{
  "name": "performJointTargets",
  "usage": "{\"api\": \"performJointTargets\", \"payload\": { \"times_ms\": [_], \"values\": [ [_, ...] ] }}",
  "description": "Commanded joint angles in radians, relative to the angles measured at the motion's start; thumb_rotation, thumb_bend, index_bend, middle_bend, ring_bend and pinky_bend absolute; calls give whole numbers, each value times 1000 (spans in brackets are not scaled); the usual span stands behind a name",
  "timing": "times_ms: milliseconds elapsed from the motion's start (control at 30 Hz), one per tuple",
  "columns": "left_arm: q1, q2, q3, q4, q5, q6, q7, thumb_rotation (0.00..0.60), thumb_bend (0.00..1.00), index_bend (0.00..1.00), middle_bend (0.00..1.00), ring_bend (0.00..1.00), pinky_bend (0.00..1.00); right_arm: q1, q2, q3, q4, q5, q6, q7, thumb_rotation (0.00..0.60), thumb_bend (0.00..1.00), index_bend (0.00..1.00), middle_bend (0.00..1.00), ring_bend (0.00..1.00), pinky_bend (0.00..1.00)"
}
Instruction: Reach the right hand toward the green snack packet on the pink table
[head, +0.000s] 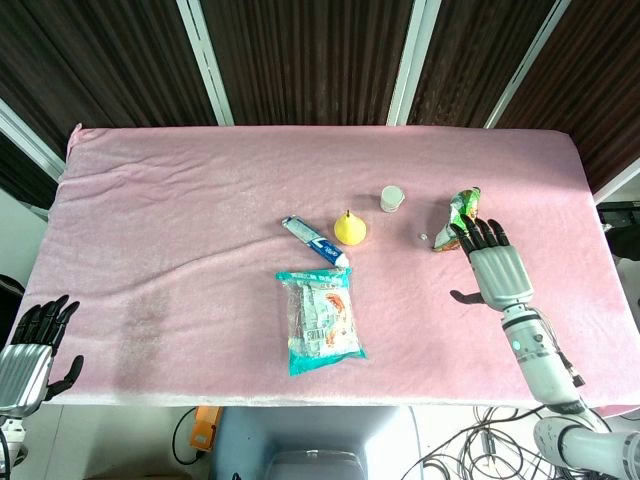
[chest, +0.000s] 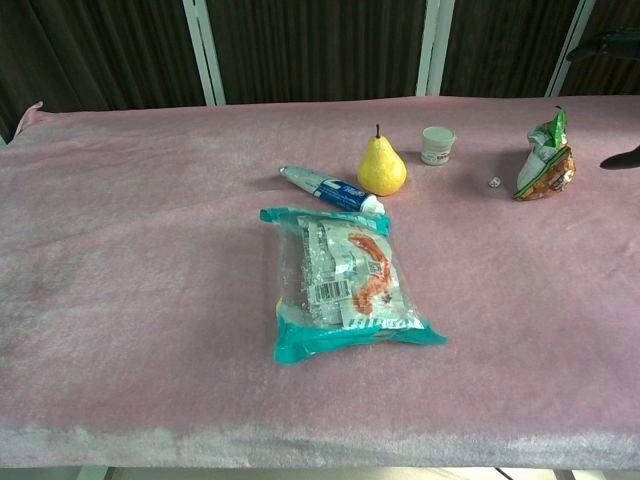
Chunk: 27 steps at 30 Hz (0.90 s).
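Cloth of soft pink fabric covers the wide table (head: 180, 200), and there is much free room around my right hand (head: 497, 272), though the right edge is near. My hand is spread and holds nothing. The crinkled green foil snack packet (head: 461, 217) stands just beyond my fingertips (head: 480, 232), well apart from the small white cup (head: 392, 198). I judge it light, soft and slippery; I would take it at its middle.
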Motion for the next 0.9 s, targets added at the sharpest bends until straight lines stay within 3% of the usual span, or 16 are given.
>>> {"api": "performJointTargets", "payload": {
  "times_ms": [33, 167, 300, 500, 900],
  "values": [
    [0, -1, 0, 1, 2, 1, 0, 600, 419, 0, 0, 0, 39, -94, 33, -80, -78, -67, 107, -50, 600, 252, 0, 0, 0, 0],
    [0, -2, 0, 1, -1, -2, 4, 600, 420, 0, 0, 0, 39, -207, 34, -171, -79, -187, 229, -24, 600, 252, 0, 0, 0, 0],
    [1, -2, -1, 2, -11, -5, 12, 600, 420, 0, 0, 0, 39, -336, 2, -234, 23, -324, 388, 100, 600, 252, 0, 0, 0, 0],
    [-1, -10, 0, 1, -10, -9, 30, 600, 419, 0, 0, 0, 39, -383, -10, -218, 110, -398, 454, 231, 600, 252, 0, 0, 0, 0],
    [8, -16, 3, 8, 10, 17, 29, 600, 418, 0, 0, 0, 39, -384, -22, -188, 121, -384, 362, 206, 600, 252, 0, 0, 0, 0]
  ]
}}
